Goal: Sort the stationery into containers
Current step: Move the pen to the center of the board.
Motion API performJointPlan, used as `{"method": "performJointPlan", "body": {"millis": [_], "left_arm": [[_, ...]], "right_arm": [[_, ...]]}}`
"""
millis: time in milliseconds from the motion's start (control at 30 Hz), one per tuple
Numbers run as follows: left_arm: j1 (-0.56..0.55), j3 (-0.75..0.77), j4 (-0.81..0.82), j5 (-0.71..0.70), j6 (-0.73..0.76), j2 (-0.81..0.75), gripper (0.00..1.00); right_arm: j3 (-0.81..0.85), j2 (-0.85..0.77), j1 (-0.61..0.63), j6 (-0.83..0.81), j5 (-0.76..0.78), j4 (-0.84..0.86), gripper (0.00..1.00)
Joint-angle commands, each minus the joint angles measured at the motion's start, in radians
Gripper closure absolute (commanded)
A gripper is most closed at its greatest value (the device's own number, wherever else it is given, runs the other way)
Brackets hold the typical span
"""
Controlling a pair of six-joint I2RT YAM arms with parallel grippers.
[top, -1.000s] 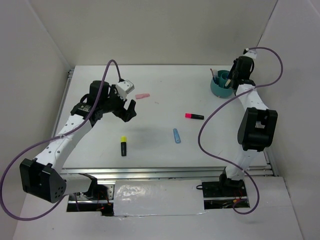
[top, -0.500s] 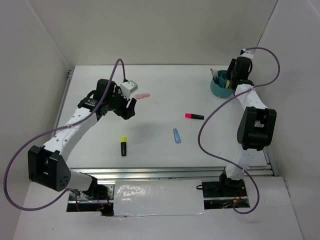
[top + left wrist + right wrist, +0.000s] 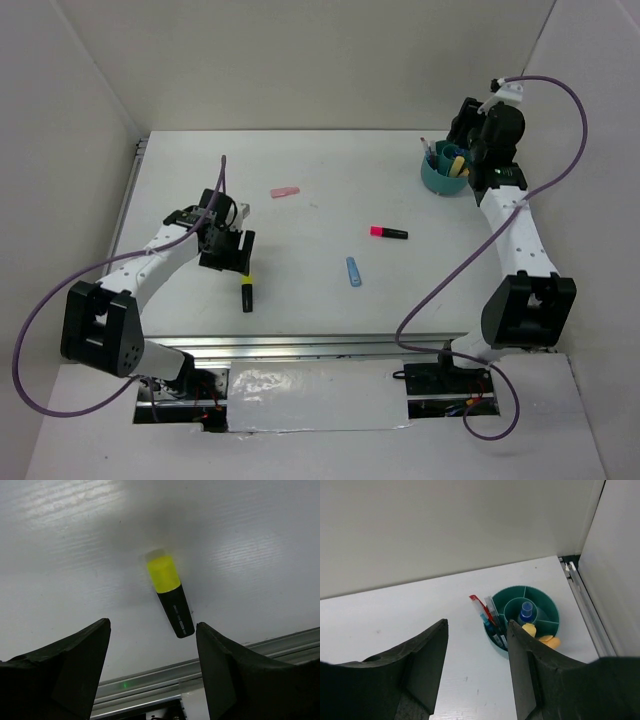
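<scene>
Downward, left end effector (image 3: 152,625) above highlighter (image 3: 170,592)

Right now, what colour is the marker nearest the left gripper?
The marker is yellow and black; left wrist view.

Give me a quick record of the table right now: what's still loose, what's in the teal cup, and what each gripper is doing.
Loose on table: yellow highlighter, pink eraser, pink-black marker, light blue pen
Teal cup: holds several pens; blue marker in the centre compartment
Left gripper: open, over the yellow highlighter, not gripping it
Right gripper: open, empty, above the teal cup
</scene>
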Motion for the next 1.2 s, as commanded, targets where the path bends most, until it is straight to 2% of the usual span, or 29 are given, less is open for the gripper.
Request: {"method": "performJointPlan", "body": {"millis": [0,300,500,733,833,867,967,1167], "left_arm": [[-0.009,0.015,-0.047,-0.018,-0.09,0.047,0.19],[-0.062,-0.002,-0.035,0.074,-0.121,0.102,0.19],[-0.081,-0.011,-0.01,0.005,-0.11,0.211,0.33],[-0.084,-0.005,0.005,-0.036,-0.104,0.312,0.37],[-0.084,0.009,0.031,-0.029,-0.096,0.348,0.42],[-0.084,0.015,0.059,-0.021,-0.09,0.358,0.49],[-0.09,0.047,0.141,0.002,-0.075,0.374,0.58],[-0.098,0.136,0.313,0.031,0.028,0.409,0.61]], "right_arm": [[-0.021,-0.071,0.011,0.009,-0.034,-0.032,0.42],[-0.024,-0.097,0.008,0.004,-0.04,-0.054,0.42],[-0.005,-0.079,0.007,0.009,-0.042,-0.059,0.42],[-0.007,-0.065,-0.004,0.007,-0.043,-0.052,0.43],[-0.007,-0.059,-0.006,0.009,-0.043,-0.048,0.43],[-0.013,-0.059,-0.006,0.01,-0.043,-0.045,0.44],[-0.024,-0.063,-0.009,0.007,-0.069,-0.036,0.44],[-0.025,-0.068,-0.004,0.007,-0.083,-0.036,0.44]]}}
